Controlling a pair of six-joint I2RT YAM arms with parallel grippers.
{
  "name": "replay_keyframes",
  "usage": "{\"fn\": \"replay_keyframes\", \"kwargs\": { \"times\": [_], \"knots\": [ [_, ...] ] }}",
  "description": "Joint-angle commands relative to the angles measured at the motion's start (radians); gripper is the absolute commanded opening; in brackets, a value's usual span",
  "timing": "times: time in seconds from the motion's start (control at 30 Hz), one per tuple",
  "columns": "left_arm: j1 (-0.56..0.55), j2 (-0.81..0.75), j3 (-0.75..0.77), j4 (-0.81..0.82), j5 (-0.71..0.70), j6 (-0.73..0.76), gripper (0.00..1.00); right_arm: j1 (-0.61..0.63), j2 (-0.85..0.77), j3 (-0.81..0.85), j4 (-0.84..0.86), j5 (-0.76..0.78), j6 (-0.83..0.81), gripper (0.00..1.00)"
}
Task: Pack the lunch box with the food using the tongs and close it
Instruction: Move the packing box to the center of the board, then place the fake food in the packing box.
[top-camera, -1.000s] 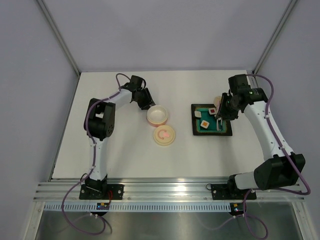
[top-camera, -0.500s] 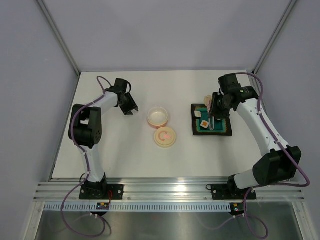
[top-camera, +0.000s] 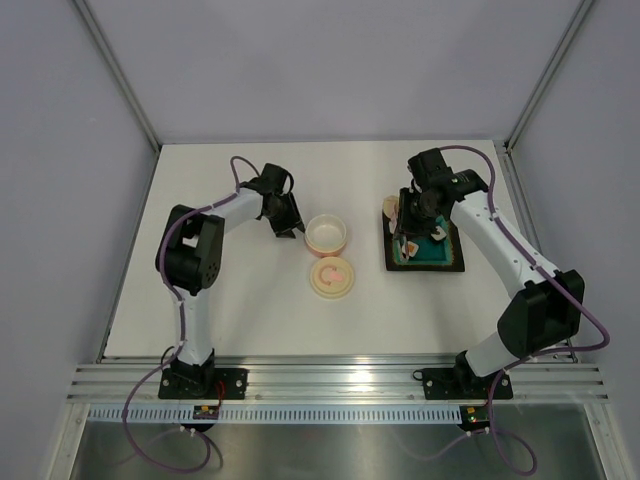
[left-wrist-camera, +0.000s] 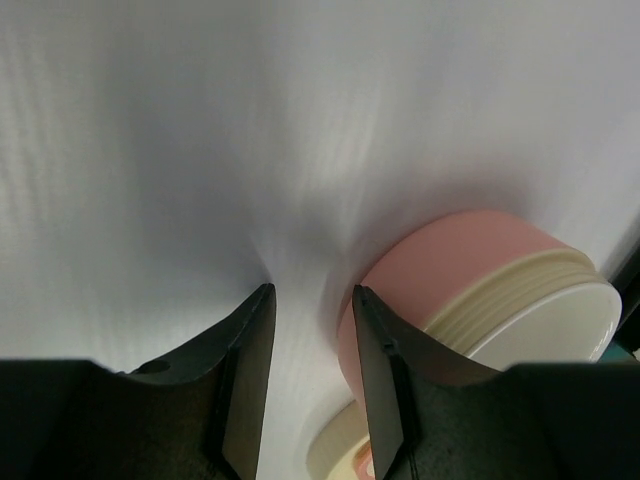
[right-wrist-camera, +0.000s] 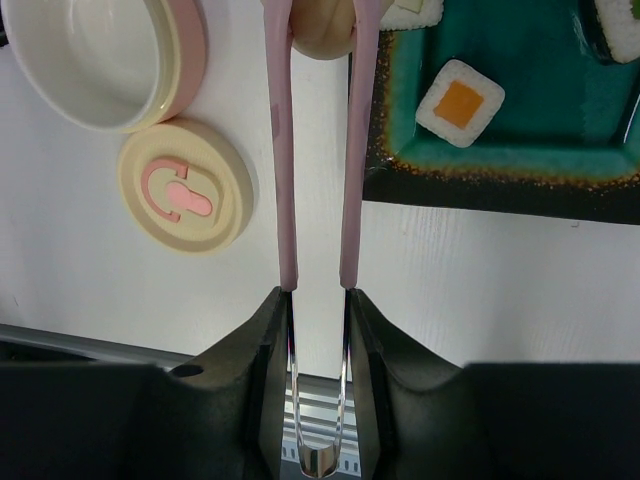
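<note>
My right gripper is shut on the pink tongs. Their two arms pinch a pale cream lump of food at the tray's left edge, above the white table. From above, the right gripper hangs over the tray's left side with the lump. An orange-centred food square lies on the tray. The pink lunch box stands open at centre. Beside its left wall is my left gripper, and the left wrist view shows this gripper open and empty, one finger against the lunch box.
The cream lid with a pink mark lies flat just in front of the lunch box. The dark teal-topped tray sits at right with more white pieces along its far side. Grey walls close the table's back and sides.
The right gripper has carried the tongs and cream lump leftward off the tray's middle. The left gripper swung out left, then came back beside the lunch box, which sits slightly further right.
</note>
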Motion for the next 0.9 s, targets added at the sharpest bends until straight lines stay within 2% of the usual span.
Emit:
{"fn": "replay_keyframes", "kwargs": {
  "times": [0.0,0.27,0.47,0.87],
  "knots": [
    [-0.049,0.053,0.043,0.02,0.054,0.001,0.41,0.016,0.005,0.053,0.027,-0.016,0.011,0.0],
    [-0.102,0.065,0.092,0.019,0.082,0.014,0.41,0.058,0.036,0.07,0.038,-0.032,0.012,0.0],
    [-0.127,0.03,0.113,-0.041,0.002,0.077,0.42,0.119,0.103,0.096,0.045,-0.072,-0.003,0.0],
    [-0.018,-0.183,-0.009,-0.072,-0.099,0.131,0.46,0.206,0.236,0.139,0.035,-0.045,-0.035,0.01]
  ]
}}
